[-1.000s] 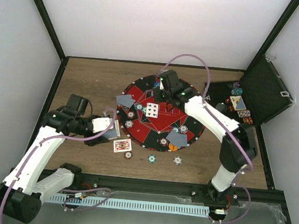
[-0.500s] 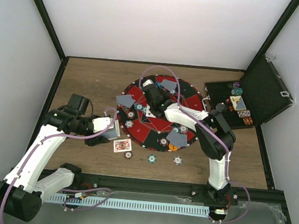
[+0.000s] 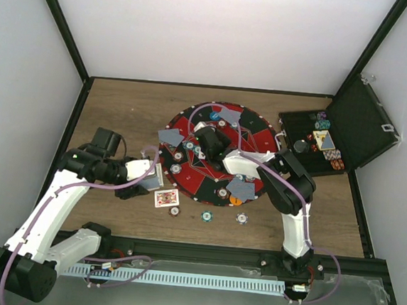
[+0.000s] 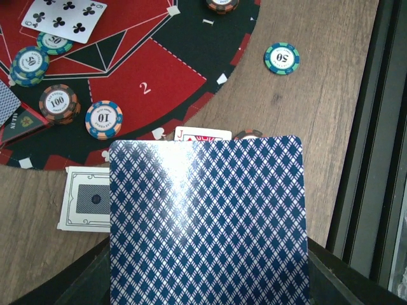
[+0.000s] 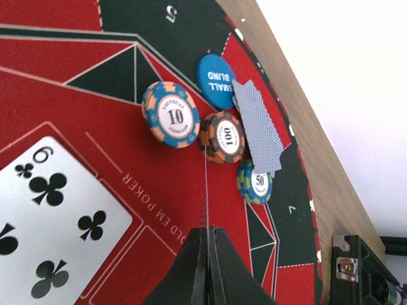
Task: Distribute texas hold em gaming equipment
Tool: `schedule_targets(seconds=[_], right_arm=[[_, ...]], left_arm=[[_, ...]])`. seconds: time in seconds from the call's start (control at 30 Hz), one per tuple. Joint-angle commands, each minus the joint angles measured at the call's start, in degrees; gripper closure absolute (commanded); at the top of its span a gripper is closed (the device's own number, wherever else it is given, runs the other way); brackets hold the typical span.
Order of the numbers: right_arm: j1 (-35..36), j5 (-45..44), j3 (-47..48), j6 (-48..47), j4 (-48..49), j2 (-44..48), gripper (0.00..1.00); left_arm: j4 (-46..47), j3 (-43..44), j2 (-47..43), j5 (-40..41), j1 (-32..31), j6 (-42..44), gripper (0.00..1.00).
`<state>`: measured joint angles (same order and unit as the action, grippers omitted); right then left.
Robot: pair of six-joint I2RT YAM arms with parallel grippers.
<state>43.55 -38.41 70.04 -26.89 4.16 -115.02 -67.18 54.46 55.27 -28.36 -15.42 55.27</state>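
A round red-and-black poker mat (image 3: pixel 261 140) lies mid-table with cards and chips on it. My left gripper (image 3: pixel 155 175) hovers off the mat's left rim, shut on blue-backed playing cards (image 4: pixel 206 222) that fill the left wrist view. Below them lie a face-up picture card (image 4: pixel 203 134) and a face-down card (image 4: pixel 89 198). My right gripper (image 5: pixel 208 232) sits low over the mat's centre, shut on one card seen edge-on (image 5: pixel 205 190). Beside it lies the six of clubs (image 5: pixel 51 216). Ahead are a 10 chip (image 5: pixel 170 114), a 100 chip (image 5: pixel 222 136), a 50 chip (image 5: pixel 254 181) and a face-down card (image 5: pixel 257 127).
A black hinged case (image 3: pixel 359 123) stands open at the right, holding chips and a card. Three chips (image 3: pixel 206 215) lie on the wood before the mat, beside a face-up card (image 3: pixel 167 198). Face-down cards (image 3: pixel 241 189) rest at seats round the mat. White walls enclose the table.
The right arm has come down, and its gripper has dropped lower at the mat's centre, over the six of clubs. The left arm has not moved.
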Motion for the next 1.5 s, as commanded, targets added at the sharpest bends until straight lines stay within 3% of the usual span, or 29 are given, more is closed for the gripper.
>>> schedule_targets(seconds=[0.0, 0.37, 0.5, 0.63, 0.77, 0.97, 1.07, 1.2, 1.47], right_arm=[[0.7, -0.6, -1.0, -1.7, 3.2, -0.9, 0.99], [2.8, 2.4, -2.0, 0.5, -0.2, -1.4, 0.99], [2.9, 5.0, -0.5, 3.0, -6.2, -0.7, 0.89], [2.9, 7.1, 0.4, 5.6, -11.8, 0.4, 0.68], [3.0, 8.9, 2.5, 9.2, -16.7, 1.8, 0.34], [3.0, 12.0, 4.6, 15.4, -21.1, 6.8, 0.06], [3.0, 11.9, 5.3, 18.3, -21.5, 9.5, 0.00], [2.7, 12.6, 5.6, 23.4, -21.5, 14.2, 0.00], [-1.3, 24.8, 4.0, 43.6, -22.4, 26.4, 0.00]], left_arm=[[-0.6, 2.2, -0.4, -1.4, 0.0, -0.1, 0.96], [-0.7, 2.3, -0.6, -1.4, 0.0, -0.1, 0.96], [-0.7, 2.2, -0.8, -1.1, 0.1, 0.1, 0.96], [-0.5, 2.1, -1.0, -1.3, 0.0, 0.2, 0.96], [-0.6, 2.1, -1.1, -1.4, 0.0, 0.0, 0.96], [-0.8, 2.1, -1.7, -1.2, 0.0, 0.1, 0.96], [-0.8, 2.1, -1.7, -1.2, 0.0, 0.1, 0.96], [-0.8, 2.3, -1.8, -1.4, 0.0, -0.1, 0.96], [-0.9, 2.5, -2.0, -1.8, 0.0, -0.4, 0.96]])
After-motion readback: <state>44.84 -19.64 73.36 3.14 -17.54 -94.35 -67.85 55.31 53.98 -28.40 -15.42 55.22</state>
